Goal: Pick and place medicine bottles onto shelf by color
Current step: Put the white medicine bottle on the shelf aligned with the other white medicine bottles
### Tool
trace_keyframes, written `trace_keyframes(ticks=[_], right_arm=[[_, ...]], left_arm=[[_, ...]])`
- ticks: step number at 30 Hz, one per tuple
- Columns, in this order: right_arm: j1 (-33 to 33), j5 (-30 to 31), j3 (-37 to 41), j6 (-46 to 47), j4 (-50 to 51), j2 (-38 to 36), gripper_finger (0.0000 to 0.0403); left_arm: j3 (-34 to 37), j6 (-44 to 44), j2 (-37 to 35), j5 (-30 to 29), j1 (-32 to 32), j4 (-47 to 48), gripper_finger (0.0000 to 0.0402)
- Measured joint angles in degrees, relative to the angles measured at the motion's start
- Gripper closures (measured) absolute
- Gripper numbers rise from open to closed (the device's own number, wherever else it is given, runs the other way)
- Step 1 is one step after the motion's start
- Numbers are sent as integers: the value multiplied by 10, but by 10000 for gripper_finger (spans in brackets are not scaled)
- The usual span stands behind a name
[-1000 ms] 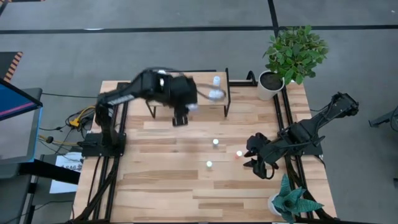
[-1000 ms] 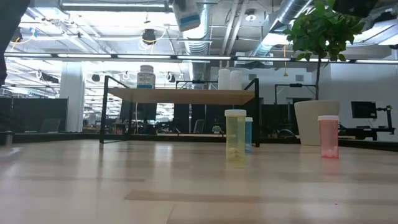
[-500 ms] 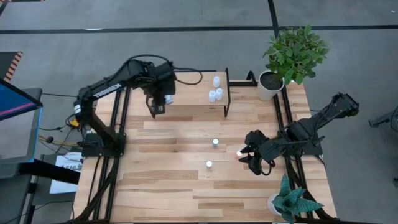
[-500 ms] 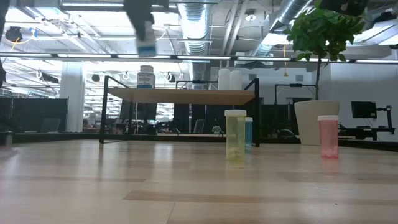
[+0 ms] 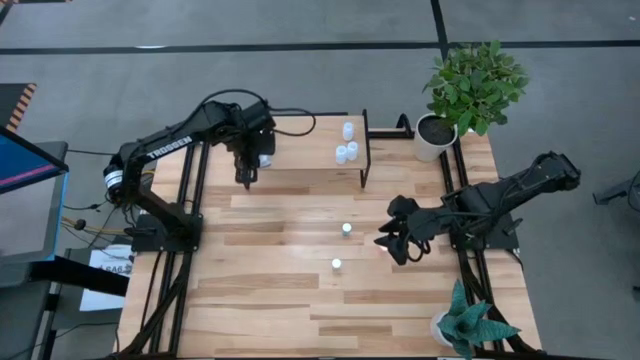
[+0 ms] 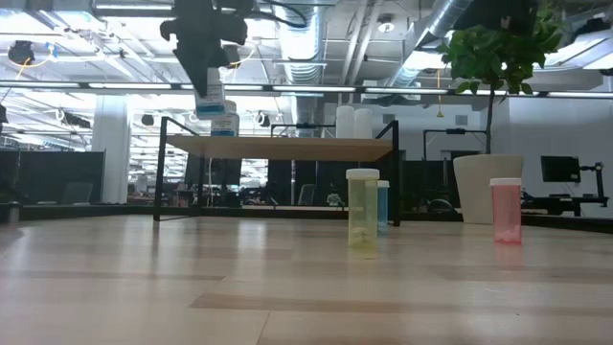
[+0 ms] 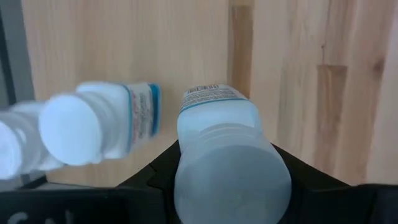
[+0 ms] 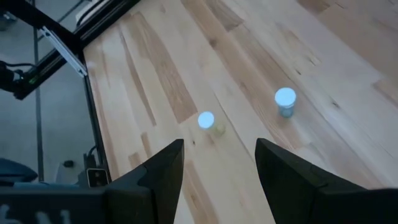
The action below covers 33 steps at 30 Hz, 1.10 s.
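The shelf point(image 5: 305, 150) stands at the table's far side. Three white bottles point(image 5: 346, 148) stand on its right end, and a white bottle with a blue label point(image 7: 99, 127) stands on its left end. My left gripper point(image 6: 209, 81) is shut on a pale-blue bottle point(image 7: 227, 158) above the shelf's left end, next to that labelled bottle. My right gripper point(image 8: 219, 168) is open and empty, high over the table's right middle. A yellowish bottle point(image 6: 362, 211), a blue one point(image 6: 383, 203) and a pink one point(image 6: 505, 209) stand on the table. My left gripper pinches the pale-blue bottle between its two fingers, at the sides of its body just under the cap point(image 7: 186, 155). The fingers come from above, pointing down. The bottle hangs upright, cap up, clear of the shelf top point(image 6: 287, 146).
A leafy plant in a white pot point(image 5: 436, 135) stands at the table's far right corner and a spiky plant point(image 5: 462, 325) at the near right corner. Bare tabletop point(image 5: 260, 290) lies at the near left. The shelf's black legs point(image 5: 364, 150) rise at its right end.
My left gripper has carried the pale-blue bottle from over the shelf's middle toward the table's left, to the shelf's left end, and has come down closer to the shelf top. My right gripper has gone toward the table's left and far side, near the pink bottle.
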<state>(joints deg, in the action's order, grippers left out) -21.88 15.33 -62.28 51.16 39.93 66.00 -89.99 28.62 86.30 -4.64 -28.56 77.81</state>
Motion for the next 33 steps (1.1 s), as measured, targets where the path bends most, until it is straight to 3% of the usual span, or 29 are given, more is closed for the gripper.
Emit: trace_keyframes(ticks=[12,23,33], right_arm=[[3,-2,0,-1,-27,0,185],[3,-2,0,-1,-27,0,185],[3,-2,0,0,-27,0,185]], left_arm=[[7,81,0,-2,-25,-22,260],[53,83,2,-7,-42,-32,260],[44,91,1,-7,-42,-49,259]])
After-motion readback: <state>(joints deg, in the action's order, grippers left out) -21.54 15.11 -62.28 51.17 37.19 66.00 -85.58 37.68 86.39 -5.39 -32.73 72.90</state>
